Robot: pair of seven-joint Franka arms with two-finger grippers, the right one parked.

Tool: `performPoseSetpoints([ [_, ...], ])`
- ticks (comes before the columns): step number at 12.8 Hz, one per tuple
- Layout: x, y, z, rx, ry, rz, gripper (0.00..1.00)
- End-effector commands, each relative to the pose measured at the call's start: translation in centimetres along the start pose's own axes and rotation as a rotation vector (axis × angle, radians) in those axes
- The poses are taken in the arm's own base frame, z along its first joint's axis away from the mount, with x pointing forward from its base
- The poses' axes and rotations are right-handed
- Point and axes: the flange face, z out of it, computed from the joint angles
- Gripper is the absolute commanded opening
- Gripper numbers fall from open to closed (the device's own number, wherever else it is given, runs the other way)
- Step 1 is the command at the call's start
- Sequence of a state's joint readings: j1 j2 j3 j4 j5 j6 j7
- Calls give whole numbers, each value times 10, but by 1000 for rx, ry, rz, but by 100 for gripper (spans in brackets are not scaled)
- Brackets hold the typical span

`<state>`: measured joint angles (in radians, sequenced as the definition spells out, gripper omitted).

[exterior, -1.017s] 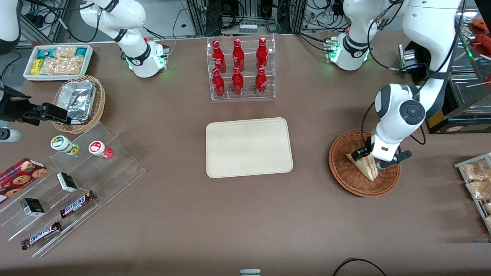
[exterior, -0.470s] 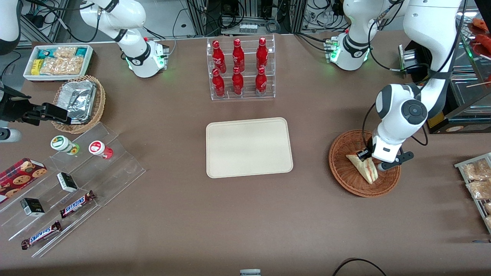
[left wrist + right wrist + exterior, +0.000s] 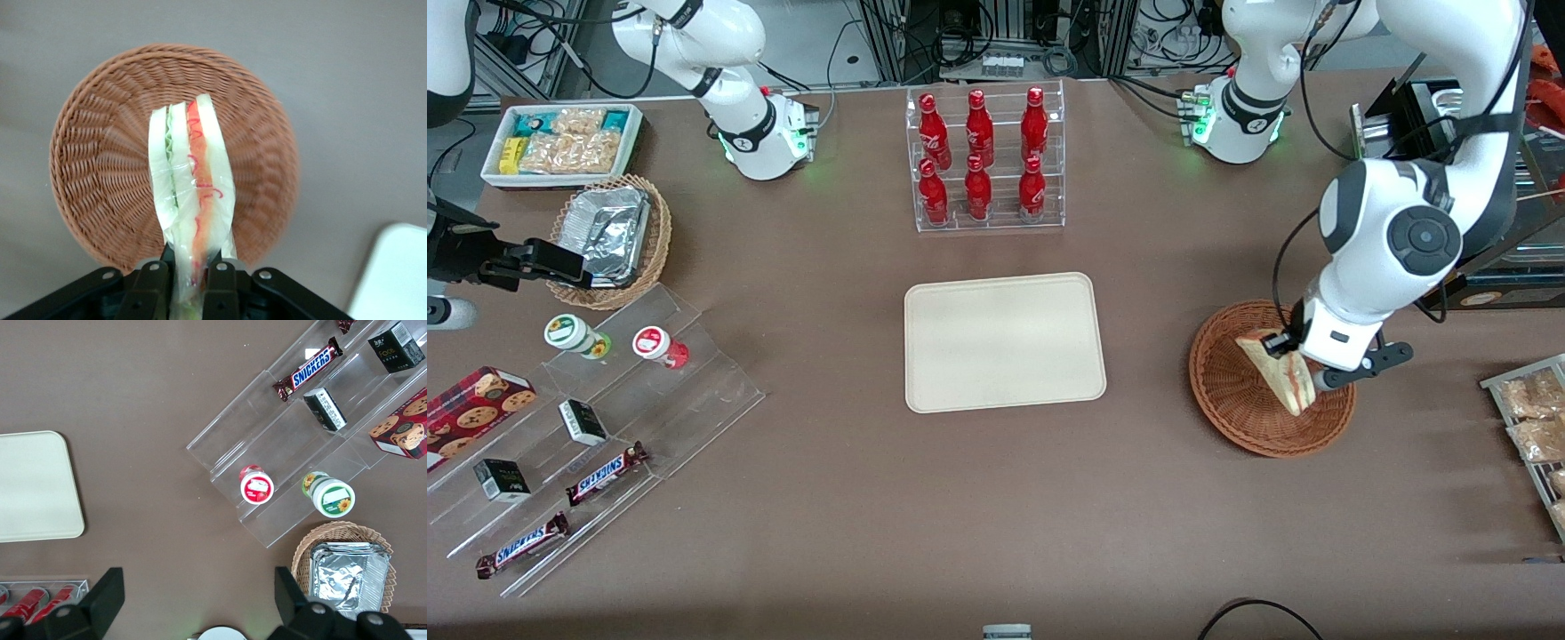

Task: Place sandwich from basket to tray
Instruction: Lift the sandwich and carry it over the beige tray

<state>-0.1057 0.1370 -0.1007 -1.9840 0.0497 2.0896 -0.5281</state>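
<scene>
Gripper clamped on the wrapped sandwich, lifted above the reddish-brown wicker basket

Compared with a second ago, the arm is higher and the sandwich no longer rests on the basket floor; it hangs from the fingers, filling edge outward. Extraction appears complete. Remaining step, by judgement: carry it toward the parked arm's end to the cream tray, which lies well apart, and release
</scene>
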Motion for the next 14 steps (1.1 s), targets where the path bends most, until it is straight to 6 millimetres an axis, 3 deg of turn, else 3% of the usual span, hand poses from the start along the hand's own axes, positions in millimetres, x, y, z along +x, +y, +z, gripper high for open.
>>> performPoseSetpoints([
  [1, -21, 71, -42, 26, -10, 72, 13],
  [2, -36, 104, -48, 29, -11, 95, 14],
  [5, -77, 177, -51, 24, -4, 153, 14],
  [7, -98, 223, -37, 22, -8, 171, 14],
  [11, -129, 298, 11, 30, -33, 254, 16],
  [14, -153, 334, 43, 8, -23, 309, 15],
])
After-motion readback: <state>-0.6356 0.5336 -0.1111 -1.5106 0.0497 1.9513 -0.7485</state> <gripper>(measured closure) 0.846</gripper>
